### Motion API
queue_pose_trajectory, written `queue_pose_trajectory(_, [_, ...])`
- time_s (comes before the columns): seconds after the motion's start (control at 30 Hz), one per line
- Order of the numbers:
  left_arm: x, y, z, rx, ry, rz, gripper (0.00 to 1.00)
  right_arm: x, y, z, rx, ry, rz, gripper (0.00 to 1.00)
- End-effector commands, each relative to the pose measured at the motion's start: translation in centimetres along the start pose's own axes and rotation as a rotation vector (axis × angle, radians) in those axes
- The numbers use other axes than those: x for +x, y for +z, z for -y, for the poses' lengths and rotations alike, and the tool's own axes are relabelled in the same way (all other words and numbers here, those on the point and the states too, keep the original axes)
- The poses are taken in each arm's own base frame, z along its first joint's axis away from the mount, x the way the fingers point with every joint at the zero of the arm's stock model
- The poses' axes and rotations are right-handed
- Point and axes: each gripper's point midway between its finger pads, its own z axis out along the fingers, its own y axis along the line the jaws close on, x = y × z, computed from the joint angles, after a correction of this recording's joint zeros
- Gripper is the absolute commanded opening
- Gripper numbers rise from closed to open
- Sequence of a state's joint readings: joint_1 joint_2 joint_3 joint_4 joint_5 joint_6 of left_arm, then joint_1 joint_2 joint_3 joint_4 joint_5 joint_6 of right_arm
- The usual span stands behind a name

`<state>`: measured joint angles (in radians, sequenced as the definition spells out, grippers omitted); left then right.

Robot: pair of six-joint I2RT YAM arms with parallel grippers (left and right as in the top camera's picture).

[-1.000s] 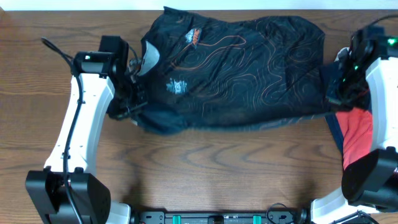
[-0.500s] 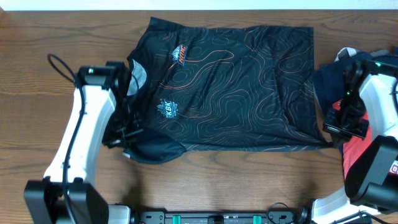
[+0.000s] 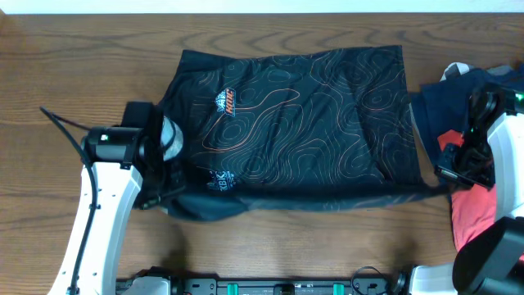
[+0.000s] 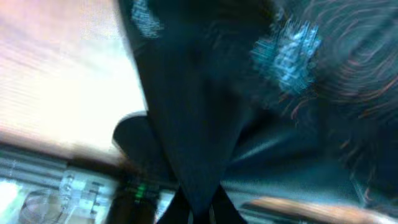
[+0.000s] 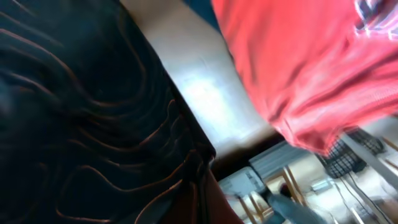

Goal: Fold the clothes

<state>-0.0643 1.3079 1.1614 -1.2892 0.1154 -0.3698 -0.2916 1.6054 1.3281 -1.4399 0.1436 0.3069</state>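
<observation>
Fabric of the black jersey (image 3: pixel 303 123) lies spread across the far half of the table (image 3: pixel 74 65), orange contour lines facing up, its long side running left to right. The orange-white crest (image 3: pixel 228 102) sits toward the left end. Pale lettering (image 3: pixel 217 180) shows lower down, at the near-left edge where the cloth bunches and rolls under.

The 2 grippers hold the 2 near corners. The left gripper (image 3: pixel 166 195) is at the near-left corner, closed tight on the cloth. In the blurred left wrist view the jersey (image 4: pixel 205 118) fills most of the frame and narrows to a pinched point in the gripper (image 4: pixel 198 213) at the bottom edge, with no gap showing between the fingers.

The right gripper (image 3: pixel 446 176) is at the near-right corner, where the hem is drawn out into a thin dark tail past the garment's right edge. In the right wrist view the jersey (image 5: pixel 81 112) covers the left side and its corner runs down into the gripper (image 5: pixel 211 193), clamped there; the cloth hides most of the fingers.

Whether the near hem between the 2 grippers rests on the wood or hangs off it cannot be told.

A navy-and-red shirt (image 3: pixel 471 205) lies crumpled at the table's right edge, just beside the jersey and partly under the right arm. In the right wrist view a strip of bare wood (image 5: pixel 199 93) separates its red cloth (image 5: pixel 298 68) from the jersey.
</observation>
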Motion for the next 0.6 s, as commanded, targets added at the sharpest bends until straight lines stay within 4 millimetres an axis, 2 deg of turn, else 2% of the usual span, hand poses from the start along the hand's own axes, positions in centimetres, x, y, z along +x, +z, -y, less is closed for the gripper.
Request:
queue_pose_trajectory(0.0, [-2.5, 0.5, 0.7, 0.012, -0.026, 0.077, 0.06, -1.6, 0.0, -2.4, -0.086, -0.037, 0.062, 0.01])
queue_pose_trajectory(0.1, [-5.5, 1.4, 1.9, 0.046, -0.051, 0.146, 0.06, -4.1, -0.1, -4.7, -0.176, -0.068, 0.148, 0.01])
queue_pose_trajectory(0.2, [-7.2, 2.9, 2.6, 0.051, -0.083, 0.151, 0.06, -6.1, -0.3, -6.7, -0.228, -0.106, 0.224, 0.01])
queue_pose_trajectory(0.33, [-9.3, 5.8, 2.3, -0.010, -0.129, 0.146, 0.06, -8.3, 0.0, -8.9, -0.249, -0.137, 0.296, 0.01])
queue_pose_trajectory(0.57, [-12.0, 8.9, 3.3, -0.004, -0.140, 0.174, 0.06, -10.6, 2.8, -11.5, -0.252, -0.166, 0.301, 0.01])
